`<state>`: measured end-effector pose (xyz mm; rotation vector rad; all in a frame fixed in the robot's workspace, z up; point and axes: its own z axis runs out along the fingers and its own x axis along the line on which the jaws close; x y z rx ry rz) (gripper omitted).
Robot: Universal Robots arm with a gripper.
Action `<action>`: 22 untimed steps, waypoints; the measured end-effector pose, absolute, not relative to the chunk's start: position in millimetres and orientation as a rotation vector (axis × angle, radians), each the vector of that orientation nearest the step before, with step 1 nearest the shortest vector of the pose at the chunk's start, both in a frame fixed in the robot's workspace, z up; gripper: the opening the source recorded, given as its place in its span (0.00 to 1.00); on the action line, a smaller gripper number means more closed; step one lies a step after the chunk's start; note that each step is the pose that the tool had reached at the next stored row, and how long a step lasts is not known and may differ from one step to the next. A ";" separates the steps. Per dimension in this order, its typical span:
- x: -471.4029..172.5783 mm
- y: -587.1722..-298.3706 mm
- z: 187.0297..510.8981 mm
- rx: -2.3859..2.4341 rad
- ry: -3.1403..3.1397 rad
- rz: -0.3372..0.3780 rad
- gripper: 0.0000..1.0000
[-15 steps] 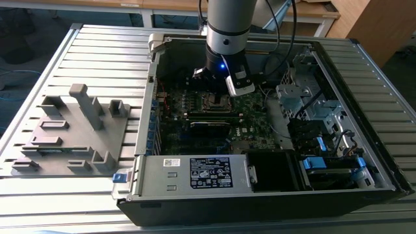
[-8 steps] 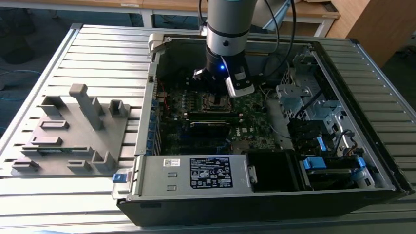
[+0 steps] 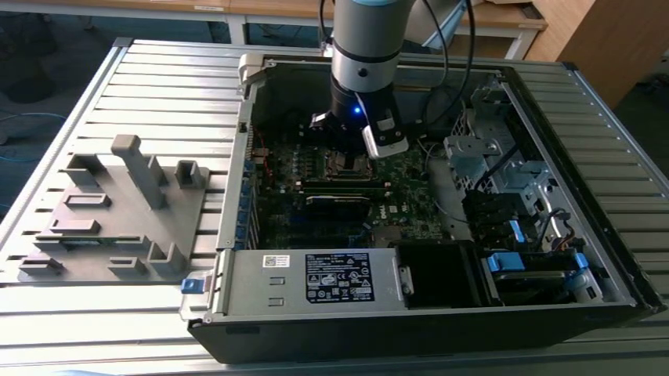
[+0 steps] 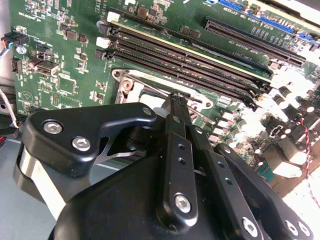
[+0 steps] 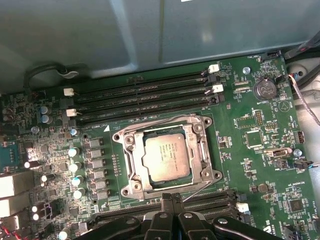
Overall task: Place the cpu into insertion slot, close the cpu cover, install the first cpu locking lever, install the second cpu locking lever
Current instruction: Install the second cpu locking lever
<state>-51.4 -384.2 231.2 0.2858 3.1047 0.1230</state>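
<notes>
Already the cpu (image 5: pixel 166 158) sits in the insertion slot (image 5: pixel 131 172) under the closed cpu cover (image 5: pixel 200 145), so the gripper (image 5: pixel 171 199), fingers pressed together, is judged working a locking lever, needing steady downward pressure.

A desk (image 3: pixel 94 329) of pale grey metal slats running from the exterior view's left to its right carries everything. Two things lie directly on it. On the exterior view's left sits a flat grey fixture plate (image 3: pixel 115 215) with upright posts and small blocks. Just beside it, on the exterior view's right, an open black computer case (image 3: pixel 418 313) lies on its side, a green motherboard (image 3: pixel 345 200) inside.
</notes>
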 end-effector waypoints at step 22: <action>-51.8 -384.2 227.3 0.286 3.105 0.123 0.11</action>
